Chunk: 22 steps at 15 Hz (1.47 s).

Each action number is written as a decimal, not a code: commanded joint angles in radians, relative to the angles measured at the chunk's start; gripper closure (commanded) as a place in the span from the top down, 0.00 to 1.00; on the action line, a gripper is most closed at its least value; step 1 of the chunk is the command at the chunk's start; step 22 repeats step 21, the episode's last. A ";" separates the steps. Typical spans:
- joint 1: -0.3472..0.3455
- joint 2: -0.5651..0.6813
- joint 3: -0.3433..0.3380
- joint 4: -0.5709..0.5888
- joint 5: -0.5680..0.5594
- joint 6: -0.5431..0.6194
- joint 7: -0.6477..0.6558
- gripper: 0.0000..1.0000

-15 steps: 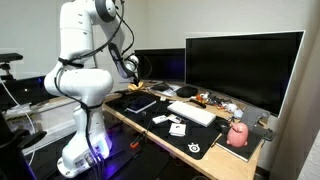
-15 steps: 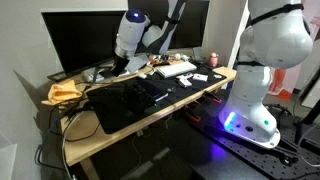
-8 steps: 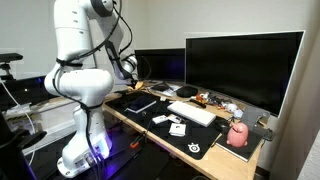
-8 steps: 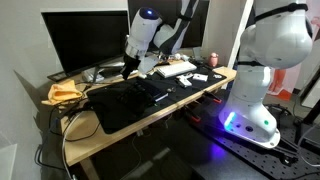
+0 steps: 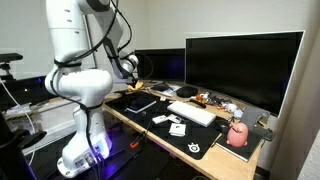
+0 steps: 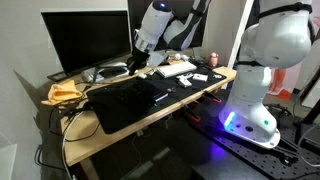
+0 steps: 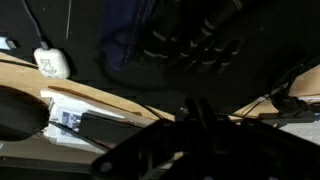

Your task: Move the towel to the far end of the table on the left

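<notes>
— Towel first. Where is it?

— The yellow towel [image 6: 65, 92] lies in a bunch at the far left end of the table [image 6: 90, 143], in front of the dark screen [image 6: 85, 38]. It is in the same spot as one second ago.

— And the gripper?

— The gripper [image 6: 136, 66] hangs over the middle of the table. It is above the far edge of the black mat [image 6: 125, 100] and near the white keyboard [image 6: 178, 70]. It is well apart from the towel.

— Did it move?

— Yes. One second ago it was lower and more to the left, closer to the towel. Now the white arm [image 6: 153, 25] has gone up and to the right, away from the towel.

— Is the gripper open or closed?

— I cannot tell. It is small and dark in both exterior views. The wrist view is dark and blurry too.

— What can you see in the wrist view?

— A strip of light wood from the table. A small white thing [image 7: 50, 63] sits on the left, and there are dark shapes all around.

— Anything else that changed?

— In an exterior view the big white robot body [image 5: 72, 40] has leaned a bit more to the left. The black tablet [image 5: 140, 104] and the pink thing [image 5: 238, 134] at the right end of the table have stayed where they were.
</notes>
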 commanded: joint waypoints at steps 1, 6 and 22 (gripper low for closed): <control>-0.001 -0.007 -0.003 -0.004 0.000 0.001 -0.010 0.15; -0.001 -0.014 -0.005 -0.008 0.000 0.002 -0.012 0.27; -0.001 -0.014 -0.005 -0.010 0.000 0.004 -0.012 0.27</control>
